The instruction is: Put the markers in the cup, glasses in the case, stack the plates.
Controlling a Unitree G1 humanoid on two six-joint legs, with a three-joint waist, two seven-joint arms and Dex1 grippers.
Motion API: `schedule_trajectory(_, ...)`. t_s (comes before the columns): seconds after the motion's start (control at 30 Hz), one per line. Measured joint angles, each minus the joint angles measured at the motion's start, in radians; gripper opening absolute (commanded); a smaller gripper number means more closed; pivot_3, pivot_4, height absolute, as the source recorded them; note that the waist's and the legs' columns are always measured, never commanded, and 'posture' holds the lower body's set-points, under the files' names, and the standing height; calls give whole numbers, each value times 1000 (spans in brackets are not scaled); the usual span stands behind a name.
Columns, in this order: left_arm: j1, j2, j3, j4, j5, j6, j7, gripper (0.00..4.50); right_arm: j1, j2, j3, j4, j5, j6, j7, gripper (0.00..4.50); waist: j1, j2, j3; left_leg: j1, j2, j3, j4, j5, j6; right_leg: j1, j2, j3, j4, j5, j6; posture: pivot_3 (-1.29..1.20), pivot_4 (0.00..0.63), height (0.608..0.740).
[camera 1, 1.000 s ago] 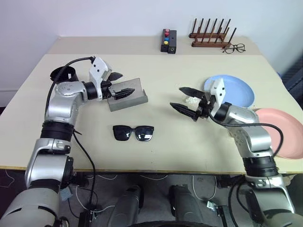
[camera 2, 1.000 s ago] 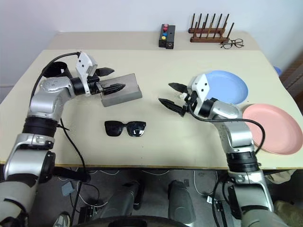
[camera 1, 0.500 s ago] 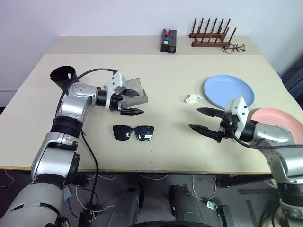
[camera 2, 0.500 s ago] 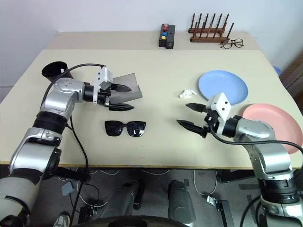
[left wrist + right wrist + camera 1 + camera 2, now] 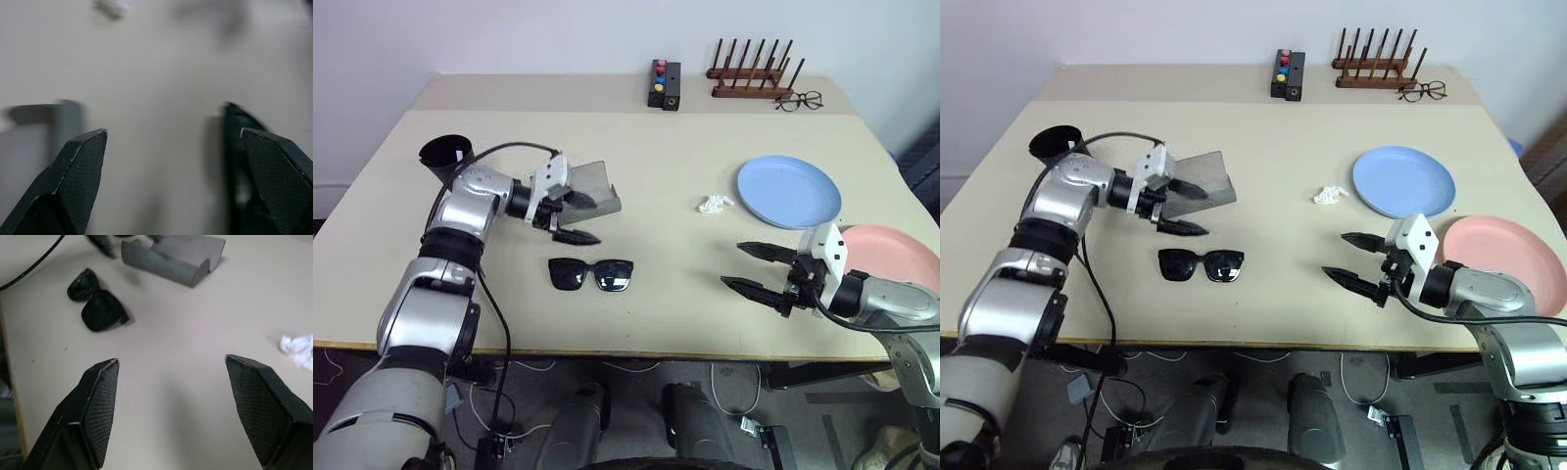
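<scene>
The black sunglasses (image 5: 591,274) lie folded on the table, front of centre. Just behind them stands the grey case (image 5: 595,189) with its lid up. My left gripper (image 5: 579,219) is open at the case's front left. One finger is level with the case's mouth, and the other hangs between the case and the glasses. The black cup (image 5: 445,155) stands upright behind my left arm. My right gripper (image 5: 751,270) is open and empty at the front right, pointing toward the glasses (image 5: 98,303). The blue plate (image 5: 789,191) and the pink plate (image 5: 886,245) lie apart on the right.
A crumpled white scrap (image 5: 713,204) lies left of the blue plate. At the back stand a black block with red, blue and yellow tops (image 5: 664,85), a wooden peg rack (image 5: 749,73) and thin-rimmed spectacles (image 5: 798,99).
My right gripper has pulled back from the table's middle to the front right, near the pink plate. My left gripper has turned and dropped from over the case to its front side.
</scene>
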Motion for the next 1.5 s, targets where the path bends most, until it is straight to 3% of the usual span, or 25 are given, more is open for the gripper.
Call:
schedule_trajectory(0.57,-35,40,-66,114,223,-19,74,4468,-109,39,81,-12,-8,2,-61,3530,-2,-1,0,0,0,0,0,0,1,0,0,0,1,0,1,0,150,740)
schedule_trajectory(0.67,-35,39,-67,129,246,-18,86,3669,-109,42,81,-14,-8,6,-74,3530,-2,0,0,0,0,0,0,0,1,0,0,0,1,0,1,0,150,740)
schedule_trajectory(0.9,-35,35,-74,132,268,-25,78,244,-108,42,81,-15,-6,6,-80,3530,-2,-1,0,0,0,0,0,0,1,0,0,0,1,0,1,0,150,740)
schedule_trajectory(1.5,-4,41,-75,102,269,-270,-68,244,-116,72,84,4,-30,-35,-96,3530,-2,-1,0,0,0,0,1,0,1,0,0,0,2,0,1,0,150,740)
